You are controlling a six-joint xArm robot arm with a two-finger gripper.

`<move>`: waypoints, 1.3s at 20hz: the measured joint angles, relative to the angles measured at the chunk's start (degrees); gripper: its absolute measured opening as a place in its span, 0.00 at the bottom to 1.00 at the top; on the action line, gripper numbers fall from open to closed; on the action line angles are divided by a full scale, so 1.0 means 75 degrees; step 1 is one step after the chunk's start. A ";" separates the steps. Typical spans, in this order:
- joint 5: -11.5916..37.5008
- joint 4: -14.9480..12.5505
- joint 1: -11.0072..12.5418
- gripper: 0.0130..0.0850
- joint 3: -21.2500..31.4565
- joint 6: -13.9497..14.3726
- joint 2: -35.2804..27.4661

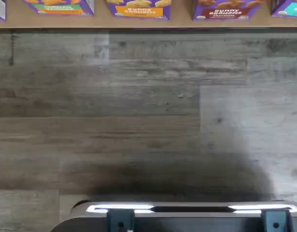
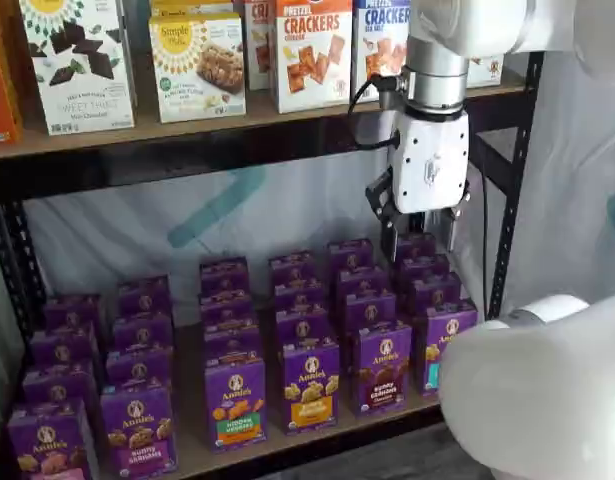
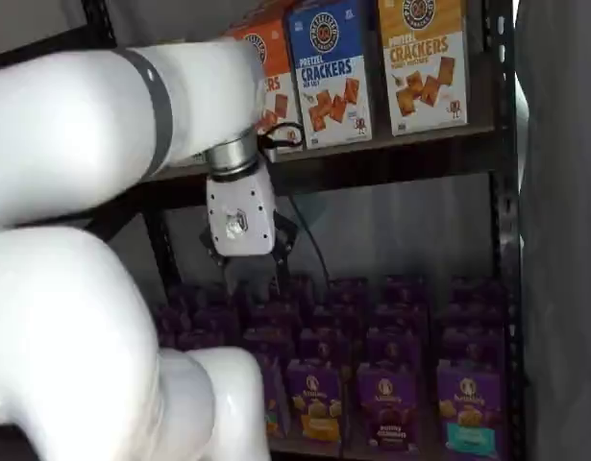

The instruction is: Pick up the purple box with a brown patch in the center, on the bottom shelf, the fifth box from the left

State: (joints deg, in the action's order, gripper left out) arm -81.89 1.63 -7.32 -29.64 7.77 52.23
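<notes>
The purple box [image 2: 380,366] stands in the front row of the bottom shelf [image 2: 191,450], with brown cookies mid-front, between a yellow-band carton [image 2: 309,385] and a teal-band carton [image 2: 442,347]. It shows in both shelf views [image 3: 386,403], and its lower part shows in the wrist view [image 1: 223,9]. My gripper [image 2: 420,240], a white body with black fingers, hangs before the right-hand columns of cartons, well above and in front of the purple box. A gap shows between the fingers and nothing is in them. It also shows in a shelf view [image 3: 247,261].
Several rows of like purple cartons fill the bottom shelf. The upper shelf [image 2: 237,120] carries cracker and snack boxes close above the gripper. A black rack post [image 2: 512,180] stands at the right. Grey plank floor [image 1: 138,121] lies before the shelf. A dark mount [image 1: 187,217] is in the wrist view.
</notes>
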 joint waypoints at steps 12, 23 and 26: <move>0.0481 -0.0044 -0.0149 1.00 0.0283 0.0145 -0.0069; 0.1973 0.0374 -0.0109 1.00 0.0754 -0.0082 -0.1257; 0.2454 0.0576 -0.0029 1.00 0.0815 -0.0282 -0.1735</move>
State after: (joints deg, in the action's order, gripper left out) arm -63.49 5.95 -7.54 -23.53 5.66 39.22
